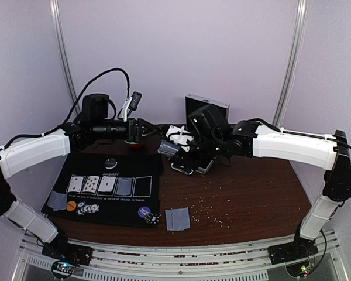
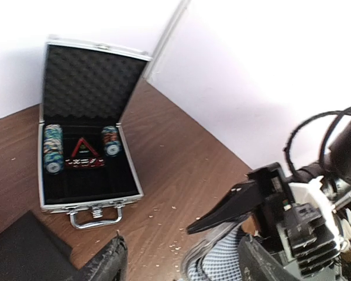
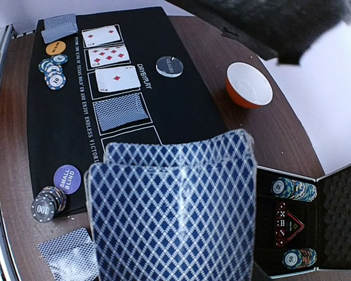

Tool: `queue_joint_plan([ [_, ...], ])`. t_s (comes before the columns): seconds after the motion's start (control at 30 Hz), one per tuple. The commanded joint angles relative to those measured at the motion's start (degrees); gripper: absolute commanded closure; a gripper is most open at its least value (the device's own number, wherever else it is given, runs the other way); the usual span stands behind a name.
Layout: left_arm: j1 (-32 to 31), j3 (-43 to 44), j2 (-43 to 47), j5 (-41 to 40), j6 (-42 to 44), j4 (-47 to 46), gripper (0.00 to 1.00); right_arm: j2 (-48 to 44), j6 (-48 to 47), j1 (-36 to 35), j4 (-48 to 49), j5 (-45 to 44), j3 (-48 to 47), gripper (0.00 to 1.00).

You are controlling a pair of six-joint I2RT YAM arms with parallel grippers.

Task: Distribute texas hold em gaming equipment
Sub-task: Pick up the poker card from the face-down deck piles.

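My right gripper (image 1: 174, 145) is shut on a deck of blue-diamond-backed cards (image 3: 172, 216), held above the table and filling the right wrist view. My left gripper (image 1: 145, 129) is open; in the left wrist view its fingertips (image 2: 108, 263) stand wide apart, with the deck's edge (image 2: 222, 257) between them, near the right one. The black mat (image 1: 128, 170) holds three face-up cards (image 3: 105, 55) and one face-down card (image 3: 121, 111) in a row, and more face-down cards at its left corner. An orange disc (image 3: 55, 46), a purple disc (image 3: 66, 178), a black disc (image 3: 168, 65) and striped chips (image 3: 52, 73) lie on the mat.
An open silver case (image 2: 82, 152) with chip stacks and dice stands on the brown table behind the grippers. An orange bowl with a white inside (image 3: 248, 85) sits by the mat's far edge. Face-down cards (image 1: 177, 218) lie on the table right of the mat. Crumbs dot the wood.
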State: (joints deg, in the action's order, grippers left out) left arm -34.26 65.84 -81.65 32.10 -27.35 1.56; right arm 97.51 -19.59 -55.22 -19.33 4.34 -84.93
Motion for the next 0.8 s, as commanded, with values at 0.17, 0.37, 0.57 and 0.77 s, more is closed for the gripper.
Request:
queue_joint_plan([
  [0.17,-0.21,0.90,-0.62,13.65,9.96,2.04,0.26,0.24,-1.06,-1.25,0.83,0.26,-2.98,0.56],
  [0.37,-0.25,0.13,-0.89,8.43,13.84,4.72,0.26,0.55,-1.04,-1.71,1.30,0.93,-3.38,0.56],
  [0.57,-0.86,1.70,-3.49,5.19,12.98,5.25,0.36,1.65,-1.61,-2.25,0.20,-0.98,-4.38,0.56],
  [0.77,-2.37,2.61,-5.12,2.98,12.84,5.22,0.36,1.93,-1.42,-2.32,0.96,-0.64,-4.45,0.56],
])
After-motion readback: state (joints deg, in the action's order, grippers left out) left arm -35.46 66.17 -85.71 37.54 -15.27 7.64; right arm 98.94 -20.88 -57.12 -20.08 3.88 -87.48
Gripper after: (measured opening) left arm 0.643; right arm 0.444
